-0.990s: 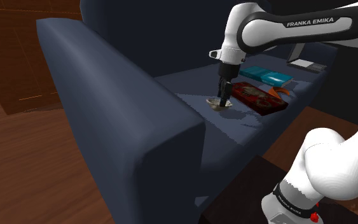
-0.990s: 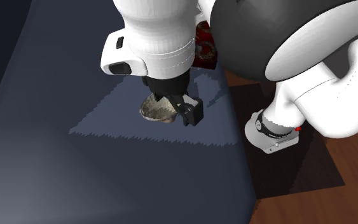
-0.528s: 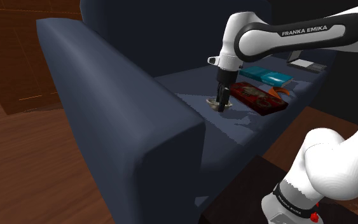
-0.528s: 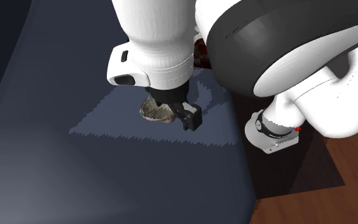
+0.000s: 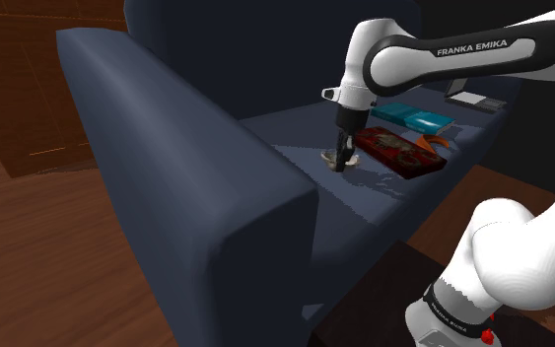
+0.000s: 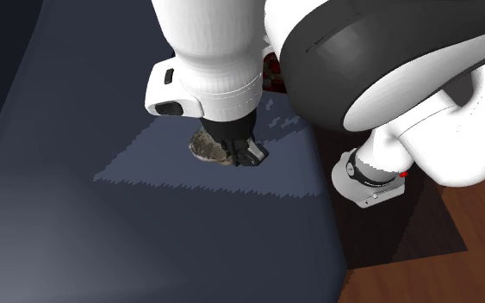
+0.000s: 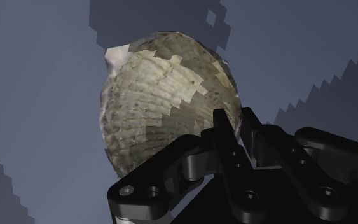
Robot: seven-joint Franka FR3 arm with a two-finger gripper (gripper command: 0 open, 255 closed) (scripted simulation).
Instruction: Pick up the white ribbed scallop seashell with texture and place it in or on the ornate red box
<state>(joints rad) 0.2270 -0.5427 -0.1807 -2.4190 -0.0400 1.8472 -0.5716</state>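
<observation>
The pale ribbed scallop seashell (image 5: 330,156) (image 6: 203,146) (image 7: 165,95) lies on the dark blue sofa seat (image 5: 285,126). My gripper (image 5: 341,164) (image 6: 245,157) (image 7: 236,130) points straight down at the shell's edge, on the side toward the red box. Its black fingers (image 7: 222,127) have drawn close together and pinch the shell's rim between them. The ornate red box (image 5: 399,151) lies flat on the seat just beyond the shell, toward the shoulder view's right.
A teal book (image 5: 415,116) and a small orange item (image 5: 443,144) lie past the red box. The sofa's tall armrest (image 5: 167,148) rises at the shoulder view's left. My stand (image 5: 393,296) sits on a dark mat-like rectangle by the sofa's front.
The fingers, wide apart around the shell before, have closed onto its rim. The arm came down slightly a second ago and has since held still.
</observation>
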